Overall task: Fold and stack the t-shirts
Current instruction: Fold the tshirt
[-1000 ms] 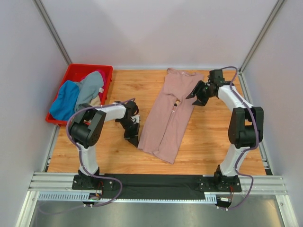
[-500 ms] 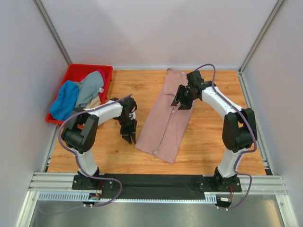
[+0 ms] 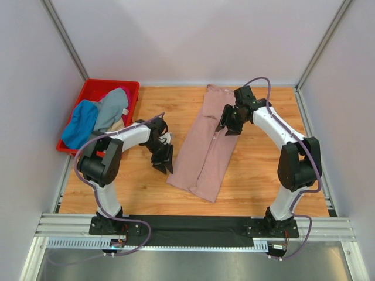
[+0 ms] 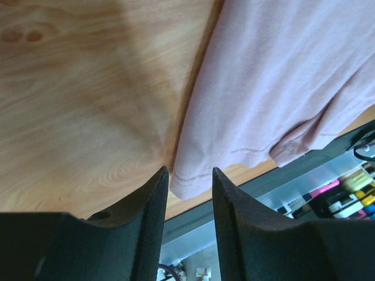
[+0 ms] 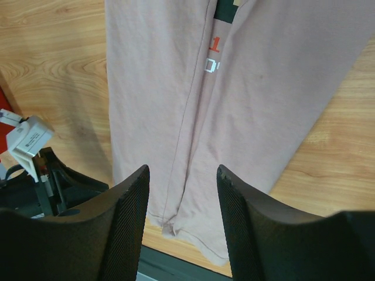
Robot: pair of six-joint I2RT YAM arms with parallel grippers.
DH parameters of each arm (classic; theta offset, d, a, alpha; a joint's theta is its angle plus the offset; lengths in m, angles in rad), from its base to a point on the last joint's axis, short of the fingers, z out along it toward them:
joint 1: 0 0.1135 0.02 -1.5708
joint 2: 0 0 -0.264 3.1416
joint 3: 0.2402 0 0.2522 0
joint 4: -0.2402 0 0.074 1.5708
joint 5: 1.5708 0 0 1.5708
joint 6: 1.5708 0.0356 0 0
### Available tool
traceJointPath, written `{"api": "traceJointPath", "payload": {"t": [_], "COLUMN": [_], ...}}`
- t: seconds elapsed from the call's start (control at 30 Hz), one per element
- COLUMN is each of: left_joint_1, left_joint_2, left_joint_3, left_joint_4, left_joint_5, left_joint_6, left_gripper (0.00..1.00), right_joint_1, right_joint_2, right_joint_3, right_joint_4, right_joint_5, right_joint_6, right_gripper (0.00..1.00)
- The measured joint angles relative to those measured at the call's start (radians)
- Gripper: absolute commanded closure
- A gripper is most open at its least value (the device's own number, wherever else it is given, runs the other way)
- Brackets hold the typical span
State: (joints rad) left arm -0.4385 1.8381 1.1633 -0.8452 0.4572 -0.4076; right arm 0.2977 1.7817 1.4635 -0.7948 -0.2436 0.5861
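Left gripper [image 3: 165, 164] points down beside the folded dusty-pink cotton t-shirt's [image 3: 205, 149] left edge. The right gripper [image 3: 227, 127] hovers over its upper half. Both are part-open and empty. Wooden tabletop [image 3: 258, 172] flanks the shirt.

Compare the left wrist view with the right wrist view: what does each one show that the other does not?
Only the left wrist view shows small pink and yellow items beyond the table edge. Only the right wrist view shows the orange and white chest print and the left arm. Both show the dusty-pink cloth t-shirt on the wooden table, and black fingers apart, holding nothing.
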Motion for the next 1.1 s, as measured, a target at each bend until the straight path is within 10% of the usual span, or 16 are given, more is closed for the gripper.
{"api": "traceJointPath", "payload": {"t": [0.3, 0.67, 0.8, 1.1], "left_joint_1": [-0.021, -0.079, -0.113, -0.115], "left_joint_2": [0.045, -0.144, -0.217, -0.230], "left_joint_3": [-0.080, -0.324, -0.365, 0.027], "left_joint_4": [0.049, 0.076, 0.051, -0.138], "left_joint_5": [0.056, 0.026, -0.001, -0.248], "left_joint_6": [-0.011, -0.200, -0.287, -0.323], "left_gripper": [1.00, 1.00, 0.68, 0.63], "right_joint_1": [0.000, 0.011, 0.046, 0.059], "right_joint_2": [-0.003, -0.005, -0.009, 0.119], "right_joint_3": [0.018, 0.022, -0.022, 0.190], "right_joint_4": [-0.027, -0.013, 0.009, 0.101], "right_joint_5": [0.017, 0.020, 0.017, 0.018], "right_joint_6": [-0.014, -0.011, -0.012, -0.050], "right_gripper": [0.49, 0.51, 0.51, 0.62]}}
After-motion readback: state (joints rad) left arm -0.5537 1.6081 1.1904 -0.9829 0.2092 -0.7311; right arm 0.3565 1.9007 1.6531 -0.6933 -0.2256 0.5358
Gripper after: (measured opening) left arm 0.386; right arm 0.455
